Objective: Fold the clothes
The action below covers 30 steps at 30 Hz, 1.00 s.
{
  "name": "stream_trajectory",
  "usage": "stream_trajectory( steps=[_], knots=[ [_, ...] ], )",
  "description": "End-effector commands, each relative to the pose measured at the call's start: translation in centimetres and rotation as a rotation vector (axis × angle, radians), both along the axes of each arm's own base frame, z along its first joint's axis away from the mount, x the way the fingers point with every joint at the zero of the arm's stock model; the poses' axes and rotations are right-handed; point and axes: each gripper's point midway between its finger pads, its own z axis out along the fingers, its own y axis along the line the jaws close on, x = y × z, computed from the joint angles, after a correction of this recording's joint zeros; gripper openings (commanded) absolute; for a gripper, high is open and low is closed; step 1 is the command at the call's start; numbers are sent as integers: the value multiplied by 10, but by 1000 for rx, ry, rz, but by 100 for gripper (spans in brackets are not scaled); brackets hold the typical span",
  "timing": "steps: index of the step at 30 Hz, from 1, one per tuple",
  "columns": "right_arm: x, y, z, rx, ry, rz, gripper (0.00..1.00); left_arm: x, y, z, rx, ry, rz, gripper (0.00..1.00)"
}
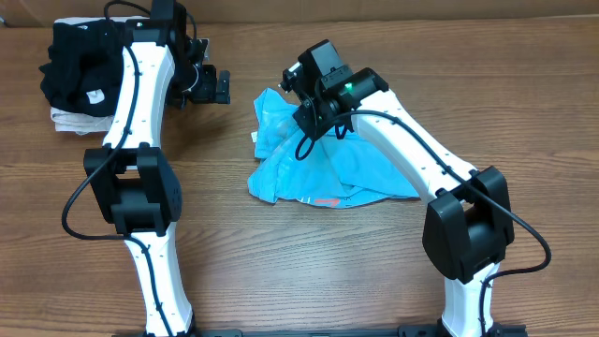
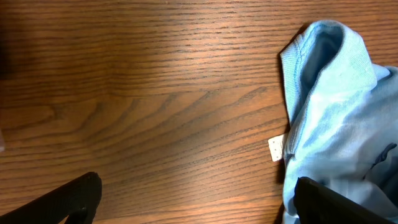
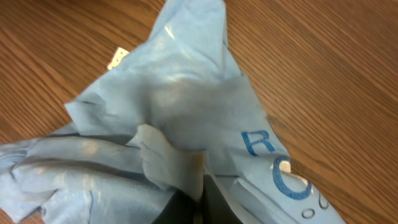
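Note:
The sky-blue T-shirt (image 1: 318, 168) lies crumpled at the table's middle, a coral print showing at its near edge. My right gripper (image 1: 312, 117) is shut on a pinch of the shirt's fabric near its far end; the right wrist view shows the cloth (image 3: 186, 106) bunched between the closed fingers (image 3: 202, 196), with blue lettering on it. My left gripper (image 1: 213, 86) is open and empty, to the left of the shirt. In the left wrist view its fingers (image 2: 193, 202) stand wide apart over bare wood, the right finger beside the shirt's edge (image 2: 329, 106) and small white tag (image 2: 275, 148).
A black garment with a white tag (image 1: 80, 65) sits on a beige folded garment (image 1: 70, 120) at the far left corner, behind the left arm. The wooden table (image 1: 281, 271) runs on toward the near edge.

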Motion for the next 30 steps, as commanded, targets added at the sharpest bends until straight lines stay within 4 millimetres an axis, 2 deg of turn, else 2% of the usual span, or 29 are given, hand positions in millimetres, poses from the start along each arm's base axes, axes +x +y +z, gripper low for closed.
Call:
stream_trajectory(
  steps=[1, 9, 10, 11, 12, 13, 15, 16, 19, 24, 30],
  knots=[
    [2, 16, 12, 68, -11, 28, 8, 0, 4, -6, 7, 9, 0, 100],
    [-4, 13, -5, 46, 39, 25, 9, 1, 4, -5, 6, 3, 0, 100],
    [-6, 13, -8, 45, 55, 28, 11, 2, 4, -5, 6, 1, 0, 100],
    [-8, 14, -11, 46, 67, 30, 16, 2, 4, -5, 6, 0, -1, 100],
    [-9, 13, -13, 44, 77, 27, 27, 2, 4, -5, 4, 0, -1, 100],
    [-10, 13, -15, 43, 85, 19, 44, 2, 4, -5, 3, 0, -1, 100],
    [-10, 12, -14, 53, 97, -16, 91, 2, 1, -5, -5, -1, -5, 100],
    [-9, 12, -13, 59, 101, -38, 100, 3, -1, -5, -13, -5, -9, 100],
    [-6, 7, -3, 92, 128, -119, 100, 10, -16, -1, -70, -43, -62, 100],
    [-3, -7, 17, 116, 165, -179, 100, 38, -50, 13, -180, -183, -133, 100],
    [6, -46, 37, 115, 203, -342, 100, 54, -94, 16, -193, -273, -220, 100]
  ],
)
